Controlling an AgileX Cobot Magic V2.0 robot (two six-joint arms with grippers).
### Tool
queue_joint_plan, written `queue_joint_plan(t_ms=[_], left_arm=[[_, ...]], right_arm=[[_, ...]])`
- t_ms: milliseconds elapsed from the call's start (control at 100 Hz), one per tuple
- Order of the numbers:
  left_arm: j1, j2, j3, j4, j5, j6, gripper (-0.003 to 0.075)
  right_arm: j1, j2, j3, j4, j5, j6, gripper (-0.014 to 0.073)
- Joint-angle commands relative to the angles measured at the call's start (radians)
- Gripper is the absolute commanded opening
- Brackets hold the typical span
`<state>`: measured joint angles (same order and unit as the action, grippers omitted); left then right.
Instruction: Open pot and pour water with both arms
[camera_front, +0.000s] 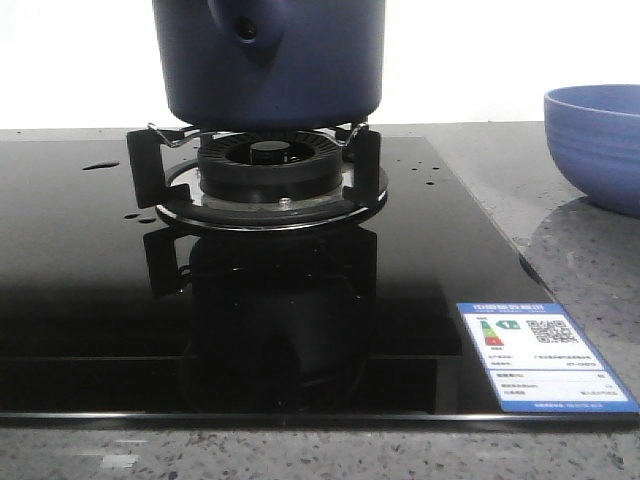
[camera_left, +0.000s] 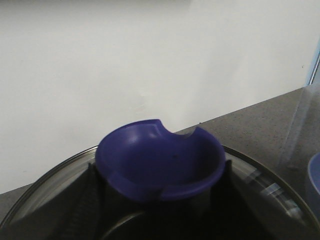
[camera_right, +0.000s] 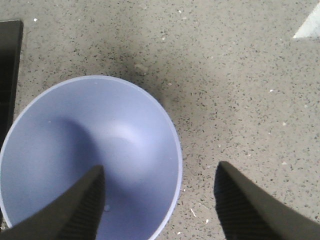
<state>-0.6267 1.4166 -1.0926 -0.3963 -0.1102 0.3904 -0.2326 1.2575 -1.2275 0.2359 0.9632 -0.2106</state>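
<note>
Where the front view looks over the cooktop (camera_front: 90, 330), the pot (camera_front: 270, 60) stands on the burner's black trivet (camera_front: 145, 165): a large dark navy-blue cylinder, matte, with a rounded bottom edge and a tapered handle stub (camera_front: 245, 28) pierced by a round hole, pointing toward the camera. Its top is cut off by the frame, so its contents cannot be told.

Lid (camera_left: 260, 175): glass with a metal rim, seen from the left wrist view; a dark blue cupped knob (camera_left: 160, 162) with a notch in its rim at the centre.

Left hand (camera_left: 160, 200): its dark fingers (camera_left: 80, 210) sit on either side of the knob and appear closed against it.

Water (camera_front: 100, 165): small glossy drops and a little puddle on the black glass left of the burner, a few more drops to the right.

Bowl (camera_right: 90, 160): light blue, ribbed outside, standing on the speckled grey desk (camera_right: 240, 90) to the right of the cooktop; inside shows a small clear drop or bubble and seems to hold clear water.

Right hand (camera_right: 160, 205): above the bowl's edge, fingers spread wide, one over the bowl and one over the desk, holding nothing.

Energy label (camera_front: 540, 355): blue and white, on the cooktop's front right corner.
</note>
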Motion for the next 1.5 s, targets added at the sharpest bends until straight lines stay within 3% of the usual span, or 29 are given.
queue_joint_plan(t_ms=[0, 620, 860, 1230, 1370, 1490], left_arm=[[-0.014, -0.021, -0.040, 0.002, -0.133, -0.002, 0.0390], [-0.014, 0.020, -0.040, 0.002, -0.133, -0.002, 0.0395], [-0.014, 0.009, -0.040, 0.002, -0.125, -0.002, 0.0572], [-0.012, -0.150, -0.040, 0.002, -0.125, -0.002, 0.0566], [-0.008, -0.213, -0.040, 0.028, -0.124, 0.001, 0.0512], [0.028, -0.259, -0.040, 0.031, -0.062, 0.001, 0.0318]], right_arm=[[-0.005, -0.031, -0.035, 0.018, -0.052, -0.012, 0.0423], [-0.005, -0.031, -0.035, 0.020, -0.052, -0.013, 0.0423], [-0.005, -0.031, -0.035, 0.020, -0.052, -0.013, 0.0423], [-0.005, -0.031, -0.035, 0.041, -0.052, -0.016, 0.0423], [-0.005, -0.031, -0.035, 0.130, -0.056, -0.044, 0.0411], [-0.005, -0.031, -0.035, 0.283, -0.060, -0.124, 0.0286]])
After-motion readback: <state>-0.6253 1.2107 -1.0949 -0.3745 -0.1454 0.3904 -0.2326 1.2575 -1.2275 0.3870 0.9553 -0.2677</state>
